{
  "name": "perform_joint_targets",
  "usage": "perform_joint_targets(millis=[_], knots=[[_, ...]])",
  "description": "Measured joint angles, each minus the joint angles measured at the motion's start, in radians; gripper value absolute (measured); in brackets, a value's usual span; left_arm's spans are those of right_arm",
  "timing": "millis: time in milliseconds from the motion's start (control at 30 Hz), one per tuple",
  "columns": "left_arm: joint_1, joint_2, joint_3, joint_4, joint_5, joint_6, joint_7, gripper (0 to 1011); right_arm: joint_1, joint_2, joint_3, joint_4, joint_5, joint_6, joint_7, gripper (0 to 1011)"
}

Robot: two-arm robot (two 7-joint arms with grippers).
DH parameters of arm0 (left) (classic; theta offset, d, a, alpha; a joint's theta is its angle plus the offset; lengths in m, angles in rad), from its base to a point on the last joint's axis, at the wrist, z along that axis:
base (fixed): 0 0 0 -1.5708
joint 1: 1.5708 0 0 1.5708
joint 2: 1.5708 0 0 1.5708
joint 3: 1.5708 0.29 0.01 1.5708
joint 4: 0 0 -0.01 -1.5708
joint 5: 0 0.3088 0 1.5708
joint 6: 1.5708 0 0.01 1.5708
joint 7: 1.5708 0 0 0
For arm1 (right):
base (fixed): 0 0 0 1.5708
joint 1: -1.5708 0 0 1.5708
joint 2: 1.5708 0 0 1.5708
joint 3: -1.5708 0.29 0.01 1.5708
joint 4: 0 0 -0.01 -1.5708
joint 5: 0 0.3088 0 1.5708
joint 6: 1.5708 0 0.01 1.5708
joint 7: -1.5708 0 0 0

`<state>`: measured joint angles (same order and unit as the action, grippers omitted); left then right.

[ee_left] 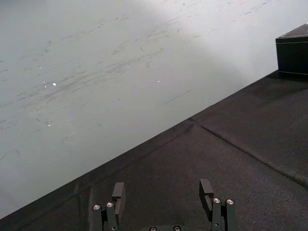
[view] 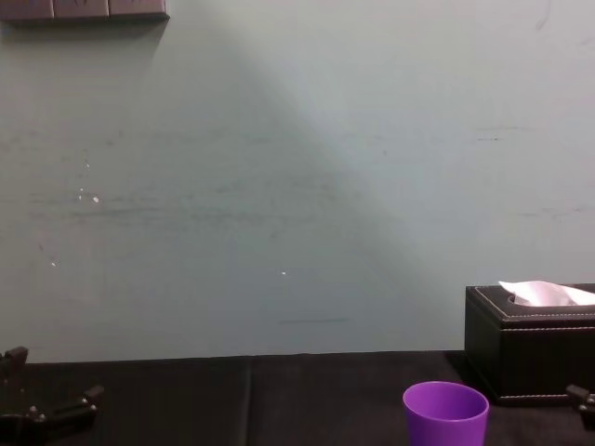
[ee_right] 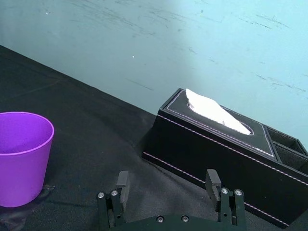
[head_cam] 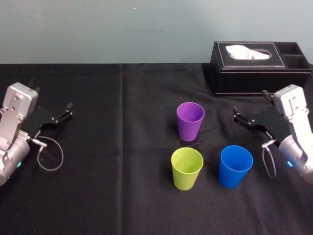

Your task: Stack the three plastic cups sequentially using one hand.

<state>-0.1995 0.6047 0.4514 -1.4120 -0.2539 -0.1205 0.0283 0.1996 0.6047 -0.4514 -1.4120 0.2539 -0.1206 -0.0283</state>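
Right, black cloth (head_cam: 98, 205) covers the whole tabletop (head_cam: 146, 220), with a crease (head_cam: 122, 122) running front to back, left of the cups. Behind it stands a pale blue-green wall (head_cam: 122, 29), scuffed and scratched in places.

All three cups are upright, mouths up, standing apart in a loose triangle right of centre. The purple cup (head_cam: 190, 121) is farthest back, the yellow-green cup (head_cam: 186, 168) is in front of it, and the blue cup (head_cam: 235, 165) is beside that one on the right.

At the back right corner sits a black tissue box (head_cam: 259, 73) with white stitching and a white tissue (head_cam: 247, 52) poking out of the top.

The left end effector (head_cam: 66, 112) hangs low over the far left of the cloth, fingers spread, well away from the cups. The right end effector (head_cam: 239, 118) sits in front of the tissue box, to the right of the purple cup, fingers spread too and gripping nothing.
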Motion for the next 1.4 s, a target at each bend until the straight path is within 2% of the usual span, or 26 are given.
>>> perform_joint_targets(millis=[1400], knots=[[0.000,0.000,0.000,0.000,0.000,0.000,0.000,1011,0.000,0.000,0.000,0.000,0.000,0.000,0.000,1000]])
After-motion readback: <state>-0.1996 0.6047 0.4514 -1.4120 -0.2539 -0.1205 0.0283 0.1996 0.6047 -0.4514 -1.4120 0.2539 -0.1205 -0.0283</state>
